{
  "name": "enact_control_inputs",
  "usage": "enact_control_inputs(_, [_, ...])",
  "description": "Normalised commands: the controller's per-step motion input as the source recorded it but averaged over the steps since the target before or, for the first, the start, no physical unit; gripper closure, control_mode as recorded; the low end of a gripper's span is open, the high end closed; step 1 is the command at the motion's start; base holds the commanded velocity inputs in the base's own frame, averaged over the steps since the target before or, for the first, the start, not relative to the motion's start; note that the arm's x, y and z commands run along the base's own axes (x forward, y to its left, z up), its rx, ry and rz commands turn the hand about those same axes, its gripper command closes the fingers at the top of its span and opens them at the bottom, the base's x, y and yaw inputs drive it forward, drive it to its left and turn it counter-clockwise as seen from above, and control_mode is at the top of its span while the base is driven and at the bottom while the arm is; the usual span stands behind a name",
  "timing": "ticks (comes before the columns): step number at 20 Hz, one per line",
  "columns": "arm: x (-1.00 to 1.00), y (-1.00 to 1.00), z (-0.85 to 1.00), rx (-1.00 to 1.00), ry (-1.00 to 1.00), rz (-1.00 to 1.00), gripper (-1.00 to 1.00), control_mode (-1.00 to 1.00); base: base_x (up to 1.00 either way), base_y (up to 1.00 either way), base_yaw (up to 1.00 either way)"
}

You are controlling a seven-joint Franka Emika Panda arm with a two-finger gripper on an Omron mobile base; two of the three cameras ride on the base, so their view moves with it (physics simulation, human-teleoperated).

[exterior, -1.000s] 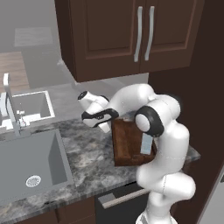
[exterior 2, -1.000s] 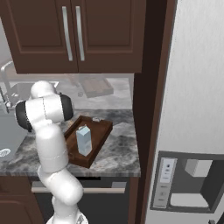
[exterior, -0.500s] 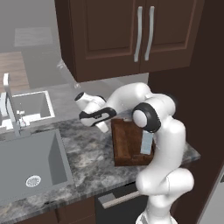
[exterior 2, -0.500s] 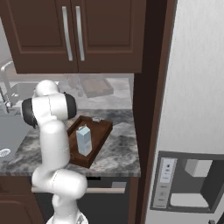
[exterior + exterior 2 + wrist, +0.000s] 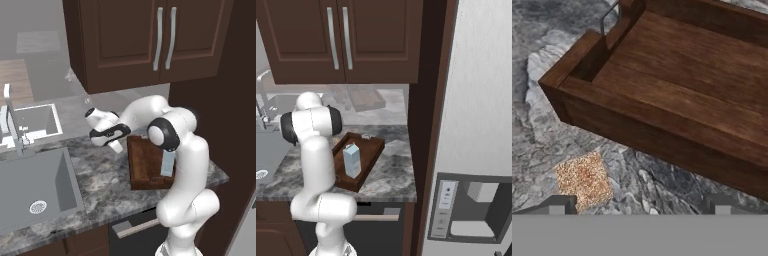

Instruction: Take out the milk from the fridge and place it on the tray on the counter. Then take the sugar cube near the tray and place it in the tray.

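Hand view, item one: sugar cube (image 5: 583, 180), tan and speckled, lying on the grey mottled bench (image 5: 542, 125) just outside the tray's near wall, apart from it by a narrow strip of bare stone. Pincer (image 5: 639, 204) released, its two tips spread wide at the bottom edge; the cube sits just ahead of the left tip, not touched.

Item two: tray (image 5: 677, 95), dark brown wood, low raised sides, a thin metal bar handle on one end wall; its inner floor in this view is bare (one corner points toward the cube).

Left base view: arm bent low over the bench (image 5: 100, 175), pincer (image 5: 116, 145) down at the tray's (image 5: 142, 170) left edge; open stone lies between tray and sink (image 5: 35, 190).

Right base view: milk carton (image 5: 352, 161), pale blue-white, upright inside the tray (image 5: 372, 150) toward its near end. Tray lies at a slant on the bench (image 5: 391, 170), with clear stone to its right up to the dark panel beside the fridge (image 5: 476, 125), whose door is shut.
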Motion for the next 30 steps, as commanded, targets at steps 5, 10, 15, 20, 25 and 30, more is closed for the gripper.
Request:
enact_control_inputs(5, [0.06, -0.09, -0.24, 0.0, 0.0, 0.0, -1.0, -1.0, 0.0, 0.0, 0.0])
enact_control_inputs(10, [0.15, -0.03, -0.2, 0.0, 0.0, 0.0, -1.0, -1.0, 0.0, 0.0, 0.0])
enact_control_inputs(15, [0.28, 0.0, -0.15, 0.0, -0.02, 0.0, -1.0, -1.0, 0.0, 0.0, 0.0])
enact_control_inputs(20, [0.26, 0.0, -0.06, 0.0, -0.09, -0.01, -1.0, -1.0, 0.0, 0.0, 0.0])
enact_control_inputs(25, [0.03, 0.0, -0.02, 0.0, -0.13, 0.0, -1.0, -1.0, 0.0, 0.0, 0.0])
enact_control_inputs(30, [0.14, 0.0, -0.2, 0.0, -0.05, 0.0, -1.0, -1.0, 0.0, 0.0, 0.0])
